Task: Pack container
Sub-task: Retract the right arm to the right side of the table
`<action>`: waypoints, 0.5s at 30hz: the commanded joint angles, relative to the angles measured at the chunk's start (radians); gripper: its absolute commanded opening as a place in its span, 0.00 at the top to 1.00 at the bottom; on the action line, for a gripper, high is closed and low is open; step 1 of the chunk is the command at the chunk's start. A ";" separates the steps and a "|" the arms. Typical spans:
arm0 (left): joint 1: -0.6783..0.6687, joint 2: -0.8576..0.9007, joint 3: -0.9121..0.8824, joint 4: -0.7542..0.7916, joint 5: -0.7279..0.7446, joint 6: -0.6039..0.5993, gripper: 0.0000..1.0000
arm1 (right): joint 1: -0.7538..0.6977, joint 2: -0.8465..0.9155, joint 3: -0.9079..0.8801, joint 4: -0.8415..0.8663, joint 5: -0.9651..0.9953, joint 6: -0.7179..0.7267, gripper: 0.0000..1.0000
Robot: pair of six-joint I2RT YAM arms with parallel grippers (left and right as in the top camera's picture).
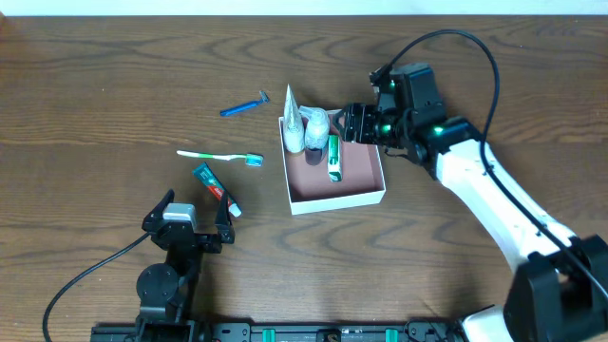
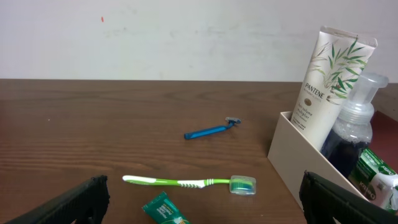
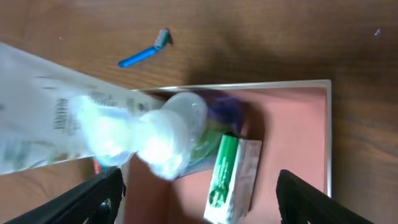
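Note:
The container (image 1: 337, 199), white-walled with a reddish-brown inside, sits at table centre. It holds a white Pantene tube (image 1: 291, 119), a clear pump bottle (image 1: 314, 127) and a green and white box (image 1: 333, 157). My right gripper (image 1: 355, 123) is open and empty, just above the container's far right part. In the right wrist view (image 3: 202, 202) it hangs over the box (image 3: 230, 177) and bottle (image 3: 168, 134). My left gripper (image 1: 185, 224) is open and empty near the front edge, beside a green toothpaste tube (image 1: 217, 189).
A green toothbrush (image 1: 220, 156) and a blue razor (image 1: 245, 106) lie on the wooden table left of the container. The left wrist view shows the toothbrush (image 2: 186, 182), razor (image 2: 211, 130), toothpaste tube (image 2: 165, 210) and container wall (image 2: 298, 158).

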 commanded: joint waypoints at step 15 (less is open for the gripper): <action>0.003 -0.005 -0.015 -0.036 0.018 0.006 0.02 | -0.523 -0.387 0.022 -0.399 0.282 -0.021 0.01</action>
